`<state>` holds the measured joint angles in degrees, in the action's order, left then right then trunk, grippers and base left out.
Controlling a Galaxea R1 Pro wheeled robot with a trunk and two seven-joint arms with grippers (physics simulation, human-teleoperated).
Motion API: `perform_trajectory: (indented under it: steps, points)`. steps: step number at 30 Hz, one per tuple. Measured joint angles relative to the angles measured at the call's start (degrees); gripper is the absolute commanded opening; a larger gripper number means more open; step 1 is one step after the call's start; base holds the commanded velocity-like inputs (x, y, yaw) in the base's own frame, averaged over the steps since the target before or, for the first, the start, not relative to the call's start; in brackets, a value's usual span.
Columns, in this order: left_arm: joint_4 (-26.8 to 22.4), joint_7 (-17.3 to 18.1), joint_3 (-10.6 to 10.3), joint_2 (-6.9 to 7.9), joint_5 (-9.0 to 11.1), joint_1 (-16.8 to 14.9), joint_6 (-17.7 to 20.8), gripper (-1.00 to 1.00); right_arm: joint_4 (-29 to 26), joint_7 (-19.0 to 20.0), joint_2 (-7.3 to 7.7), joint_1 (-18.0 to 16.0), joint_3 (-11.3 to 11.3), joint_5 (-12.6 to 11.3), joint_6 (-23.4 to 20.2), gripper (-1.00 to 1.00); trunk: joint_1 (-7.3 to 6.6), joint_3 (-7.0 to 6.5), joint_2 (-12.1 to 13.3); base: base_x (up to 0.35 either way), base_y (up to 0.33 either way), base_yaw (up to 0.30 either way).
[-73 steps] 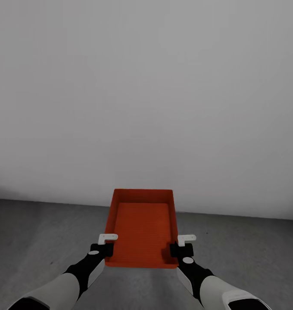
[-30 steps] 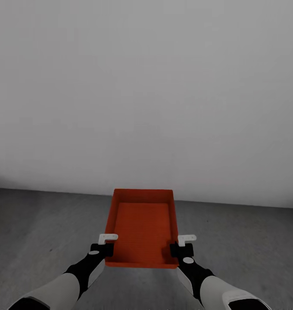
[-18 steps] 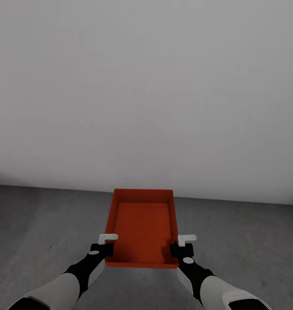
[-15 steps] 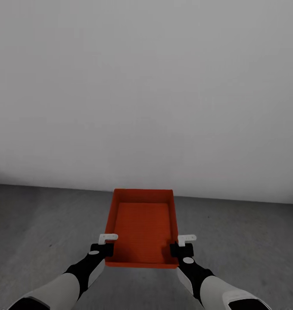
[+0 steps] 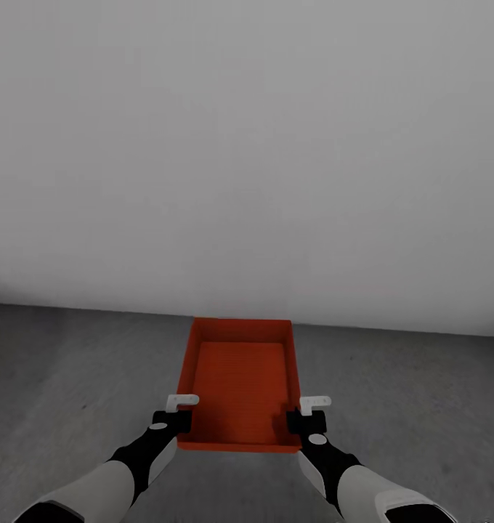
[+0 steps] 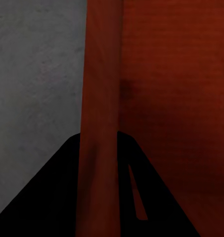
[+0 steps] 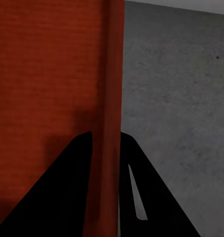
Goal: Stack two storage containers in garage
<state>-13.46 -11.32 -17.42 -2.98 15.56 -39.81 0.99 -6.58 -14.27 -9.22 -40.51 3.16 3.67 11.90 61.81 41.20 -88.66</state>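
I hold one orange-red storage container level in front of me, above the dark grey concrete floor of the garage. My left gripper is shut on the container's left wall, near its front corner. My right gripper is shut on the right wall. In each wrist view a black finger sits on either side of the wall. The container is empty, with a ribbed flat bottom. The second container is out of view.
A plain white-grey wall rises close ahead and meets the floor just beyond the container's far end. Bare concrete lies to both sides of the container.
The wall's base line has risen in the head view, so more floor shows ahead; the camera has moved. Both grippers and the container keep the same pose relative to me.
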Motion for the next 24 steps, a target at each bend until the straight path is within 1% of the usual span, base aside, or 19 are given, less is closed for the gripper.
perform_trajectory:
  steps: [24]
  points:
    - [0.0, 0.0, 0.0, 0.0, 0.0, 0.0, 0.0, -1.0, 0.0, 0.0, 0.0, 0.0, 0.0, 0.0, 0.0, -1.0, 5.27, 6.48, -9.6, 0.0, 0.0, 0.0]
